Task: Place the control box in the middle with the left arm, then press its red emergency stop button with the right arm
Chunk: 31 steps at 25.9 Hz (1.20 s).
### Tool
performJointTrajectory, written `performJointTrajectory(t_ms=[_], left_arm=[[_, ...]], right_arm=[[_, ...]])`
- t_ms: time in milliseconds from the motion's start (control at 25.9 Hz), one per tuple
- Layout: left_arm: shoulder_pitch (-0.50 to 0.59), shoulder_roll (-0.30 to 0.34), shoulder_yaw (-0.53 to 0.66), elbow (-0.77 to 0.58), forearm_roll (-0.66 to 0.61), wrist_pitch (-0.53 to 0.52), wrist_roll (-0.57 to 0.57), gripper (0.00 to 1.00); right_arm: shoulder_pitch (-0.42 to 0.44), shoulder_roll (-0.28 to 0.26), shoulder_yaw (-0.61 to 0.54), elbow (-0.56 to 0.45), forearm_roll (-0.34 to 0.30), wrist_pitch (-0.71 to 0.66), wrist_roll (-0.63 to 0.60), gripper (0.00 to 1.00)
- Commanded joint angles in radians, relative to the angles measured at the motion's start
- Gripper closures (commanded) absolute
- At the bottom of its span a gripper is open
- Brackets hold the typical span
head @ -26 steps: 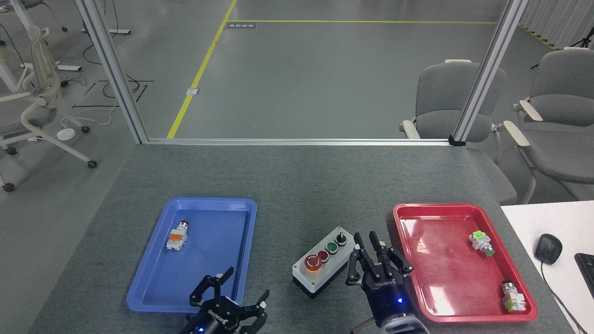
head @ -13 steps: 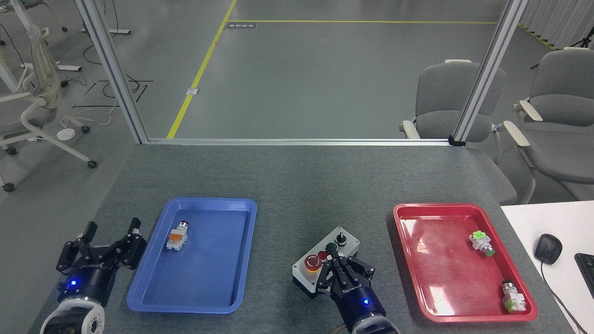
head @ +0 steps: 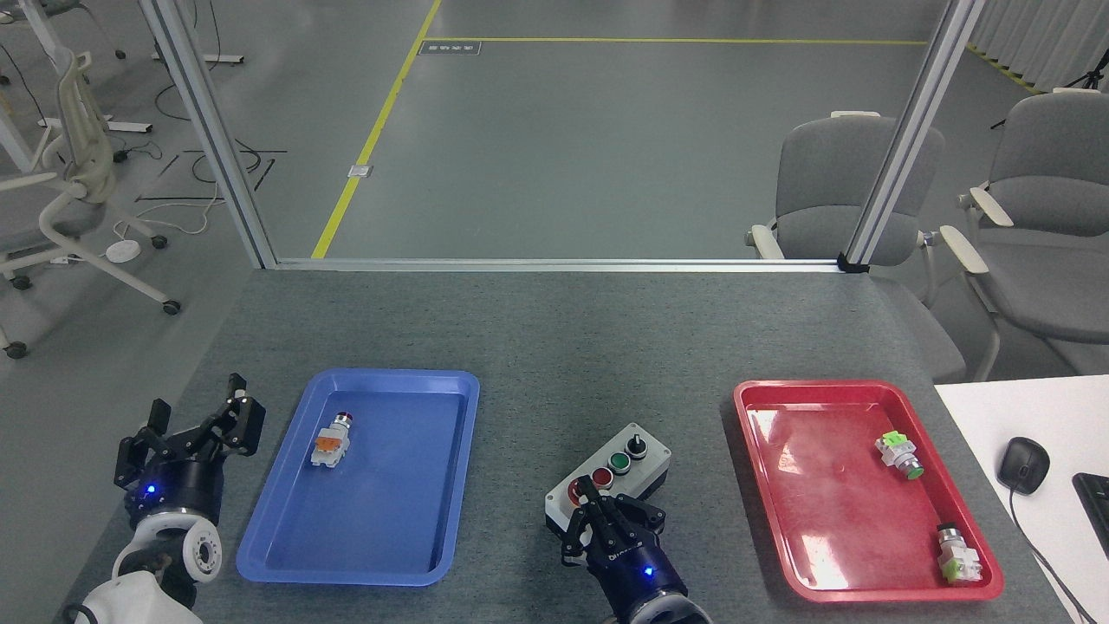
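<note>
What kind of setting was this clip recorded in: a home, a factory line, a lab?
Most likely a robotics lab or test workshop, not a home. A grey felt-topped bench framed by aluminium posts stands on a coated floor with yellow line markings, among office chairs. On the bench: plastic trays of push-button parts and a control box.

Bright, even overhead light; soft faint shadows; white glare patches on red tray [head: 810,555]; sharp focus throughout.
</note>
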Motion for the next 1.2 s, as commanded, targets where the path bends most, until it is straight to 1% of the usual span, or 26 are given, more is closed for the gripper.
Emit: performJointTrajectory(t_ms=[0, 155, 386, 425, 502, 580, 618, 657, 773, 889, 1005, 1159], left_arm=[[0.002, -0.048, -0.004, -0.019, -0.006, -0.005, 0.004, 0.01], [0.002, -0.048, -0.043, -0.031, -0.008, -0.006, 0.004, 0.01], [0.006, -0.044, -0.047, -0.043, -0.011, -0.008, 0.004, 0.01], [0.011, -0.044, -0.047, -0.047, -0.011, -0.006, 0.004, 0.01], [0.033, -0.041, -0.047, -0.047, -0.011, -0.008, 0.004, 0.01], [0.043, -0.042, -0.047, -0.047, -0.024, -0.006, 0.004, 0.01], [0.054, -0.045, -0.047, -0.047, -0.037, -0.006, 0.004, 0.01], [0.063, -0.051, -0.047, -0.047, -0.047, -0.006, 0.005, 0.01], [0.074, -0.077, -0.092, -0.036, -0.054, 0.005, 0.008, 0.01], [0.105, -0.116, -0.115, -0.034, -0.063, 0.009, 0.03, 0.01], [0.105, -0.114, -0.116, -0.033, -0.092, 0.008, 0.022, 0.01], [0.108, -0.114, -0.116, -0.036, -0.092, 0.003, 0.021, 0.01]], right_arm=[[0.001, -0.004, 0.001, 0.023, 0.005, -0.001, 0.027, 1.0], [-0.004, -0.001, -0.001, 0.008, 0.003, 0.017, 0.003, 1.0], [-0.004, -0.001, -0.012, -0.037, -0.008, 0.065, -0.074, 1.0], [-0.004, 0.001, -0.016, -0.054, -0.014, 0.08, -0.083, 0.91], [-0.004, 0.004, -0.027, -0.078, -0.043, 0.118, -0.086, 0.54], [-0.004, 0.004, -0.035, -0.098, -0.069, 0.157, -0.086, 0.29], [-0.002, 0.002, -0.042, -0.109, -0.07, 0.167, -0.088, 0.14], [0.001, 0.001, -0.055, -0.123, -0.07, 0.172, -0.089, 0.04], [0.014, -0.01, -0.093, -0.166, -0.072, 0.167, -0.091, 0.02], [0.017, -0.033, -0.125, -0.167, -0.072, 0.164, -0.101, 0.02], [0.027, -0.045, -0.173, -0.181, -0.073, 0.163, -0.103, 0.02], [0.045, -0.067, -0.222, -0.209, -0.073, 0.163, -0.104, 0.02]])
